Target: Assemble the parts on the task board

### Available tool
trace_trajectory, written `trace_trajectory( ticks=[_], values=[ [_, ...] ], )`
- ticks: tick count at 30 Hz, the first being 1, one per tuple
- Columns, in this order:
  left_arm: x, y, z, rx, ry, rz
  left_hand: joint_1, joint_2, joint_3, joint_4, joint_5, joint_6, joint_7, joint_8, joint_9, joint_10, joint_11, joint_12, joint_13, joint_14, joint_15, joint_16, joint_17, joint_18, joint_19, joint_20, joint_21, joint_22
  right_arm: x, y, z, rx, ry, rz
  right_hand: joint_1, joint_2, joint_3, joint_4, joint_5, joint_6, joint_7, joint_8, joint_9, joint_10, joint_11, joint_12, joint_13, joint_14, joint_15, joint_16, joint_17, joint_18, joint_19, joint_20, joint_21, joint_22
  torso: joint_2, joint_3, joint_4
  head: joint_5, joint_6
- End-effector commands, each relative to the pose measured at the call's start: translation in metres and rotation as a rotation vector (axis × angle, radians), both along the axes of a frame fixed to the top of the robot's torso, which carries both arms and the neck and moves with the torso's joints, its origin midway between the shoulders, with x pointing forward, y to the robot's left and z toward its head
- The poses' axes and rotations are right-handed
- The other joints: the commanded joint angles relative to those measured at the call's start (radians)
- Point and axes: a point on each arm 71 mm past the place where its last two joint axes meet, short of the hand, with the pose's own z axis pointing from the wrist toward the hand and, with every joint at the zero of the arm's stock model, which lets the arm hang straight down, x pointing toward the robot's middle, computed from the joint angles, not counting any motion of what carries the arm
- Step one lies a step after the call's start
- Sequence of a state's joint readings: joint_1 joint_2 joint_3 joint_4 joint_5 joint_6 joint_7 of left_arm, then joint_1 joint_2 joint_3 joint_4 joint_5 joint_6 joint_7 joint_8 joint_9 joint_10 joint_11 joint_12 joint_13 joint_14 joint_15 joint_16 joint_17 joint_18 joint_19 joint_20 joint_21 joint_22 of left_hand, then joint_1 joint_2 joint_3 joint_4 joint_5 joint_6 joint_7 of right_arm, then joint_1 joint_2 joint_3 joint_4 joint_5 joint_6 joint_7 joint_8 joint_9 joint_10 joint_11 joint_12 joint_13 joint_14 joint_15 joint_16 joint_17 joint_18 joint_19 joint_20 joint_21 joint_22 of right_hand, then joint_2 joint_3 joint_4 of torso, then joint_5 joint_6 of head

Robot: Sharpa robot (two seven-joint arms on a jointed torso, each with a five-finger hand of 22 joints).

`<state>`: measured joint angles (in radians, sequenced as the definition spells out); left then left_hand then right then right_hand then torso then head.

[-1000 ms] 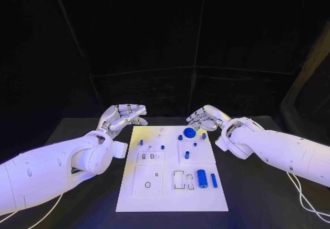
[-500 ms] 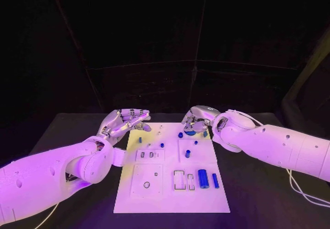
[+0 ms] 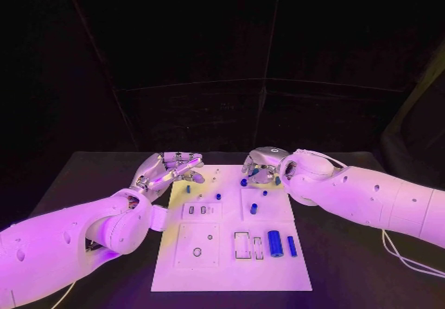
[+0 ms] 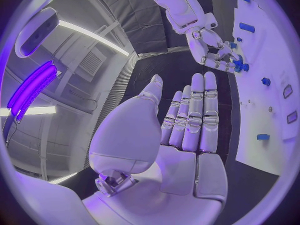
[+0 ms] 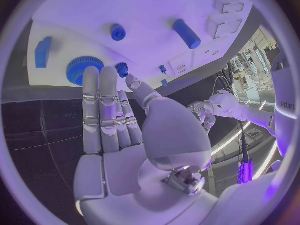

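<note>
Since a second ago my right hand has swung in over the far end of the task board and now covers the round blue gear there; my left hand has barely shifted.

Left to right in the head view: my left hand (image 3: pixel 172 168) hovers at the board's upper left corner, fingers apart, holding nothing. The task board (image 3: pixel 227 264) lies mid-frame on the black surface (image 3: pixel 352 257), with small blue pegs (image 3: pixel 218 196) standing in its upper half and a blue cylinder (image 3: pixel 274 241) lying lower right. My right hand (image 3: pixel 262 166) sits at the board's top edge; in its wrist view the fingers are straight, tips just beside the blue gear (image 5: pixel 82 68), not closed on it.

I judge this the reach for the gear. Next I need the fingers curled round its rim before lifting.
</note>
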<state>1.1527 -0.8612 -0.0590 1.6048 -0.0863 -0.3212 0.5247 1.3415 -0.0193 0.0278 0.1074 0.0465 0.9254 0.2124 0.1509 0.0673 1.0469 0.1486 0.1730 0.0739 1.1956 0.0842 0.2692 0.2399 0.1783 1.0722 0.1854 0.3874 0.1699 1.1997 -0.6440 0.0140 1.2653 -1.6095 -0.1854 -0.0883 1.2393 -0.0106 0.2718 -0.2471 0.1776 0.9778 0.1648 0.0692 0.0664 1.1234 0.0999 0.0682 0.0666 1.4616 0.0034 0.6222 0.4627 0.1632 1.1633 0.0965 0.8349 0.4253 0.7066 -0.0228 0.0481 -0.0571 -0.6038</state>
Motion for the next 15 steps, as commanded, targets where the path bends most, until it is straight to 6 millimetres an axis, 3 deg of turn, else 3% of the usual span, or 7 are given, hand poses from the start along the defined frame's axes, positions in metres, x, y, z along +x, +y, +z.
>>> trace_trajectory(
  ticks=[1,6,15],
  values=[
    [-0.0009,-0.0019,0.0017,-0.003,0.000,-0.024,-0.001,0.011,0.000,-0.007,0.005,-0.001,0.007,-0.007,-0.001,-0.001,0.005,-0.007,-0.002,-0.002,0.002,-0.006,0.002,0.002,0.006,0.002,0.006,0.000,0.0004,0.0022,-0.0020,-0.064,0.029,0.011,0.005,-0.011,0.004,0.011,-0.005,-0.010,-0.002,-0.004,0.001,-0.012,-0.001,-0.002,-0.001,0.024,0.002,0.033,0.023,0.020,-0.014,0.000,0.025,0.015,0.007,-0.0010,0.0009,0.001,0.000],
    [-0.0014,-0.0019,0.0022,-0.002,0.003,-0.027,-0.001,0.012,0.000,-0.007,0.005,-0.001,0.007,-0.007,-0.001,-0.001,0.005,-0.008,-0.002,-0.002,0.003,-0.007,0.003,0.002,0.006,0.002,0.006,0.000,0.0012,0.0045,-0.0034,-0.075,0.042,0.018,0.009,-0.011,0.007,0.018,-0.005,-0.012,-0.001,-0.003,0.001,-0.017,0.000,-0.002,-0.001,0.021,0.002,0.087,0.073,0.016,-0.011,0.002,0.063,0.055,0.014,0.0010,0.0020,0.002,-0.003],
    [-0.0010,-0.0006,0.0024,0.000,0.007,-0.026,-0.001,0.013,0.000,-0.008,0.005,-0.001,0.007,-0.008,-0.001,-0.002,0.005,-0.009,-0.002,-0.002,0.003,-0.007,0.004,0.002,0.007,0.002,0.006,0.000,0.0012,0.0084,-0.0041,-0.078,0.049,0.031,0.016,-0.002,0.025,0.027,-0.003,0.002,0.000,0.000,0.002,-0.003,0.000,0.002,0.000,0.023,0.003,0.175,0.157,0.005,0.008,0.003,0.134,0.141,0.025,0.0003,0.0053,0.001,-0.004]
  ],
)
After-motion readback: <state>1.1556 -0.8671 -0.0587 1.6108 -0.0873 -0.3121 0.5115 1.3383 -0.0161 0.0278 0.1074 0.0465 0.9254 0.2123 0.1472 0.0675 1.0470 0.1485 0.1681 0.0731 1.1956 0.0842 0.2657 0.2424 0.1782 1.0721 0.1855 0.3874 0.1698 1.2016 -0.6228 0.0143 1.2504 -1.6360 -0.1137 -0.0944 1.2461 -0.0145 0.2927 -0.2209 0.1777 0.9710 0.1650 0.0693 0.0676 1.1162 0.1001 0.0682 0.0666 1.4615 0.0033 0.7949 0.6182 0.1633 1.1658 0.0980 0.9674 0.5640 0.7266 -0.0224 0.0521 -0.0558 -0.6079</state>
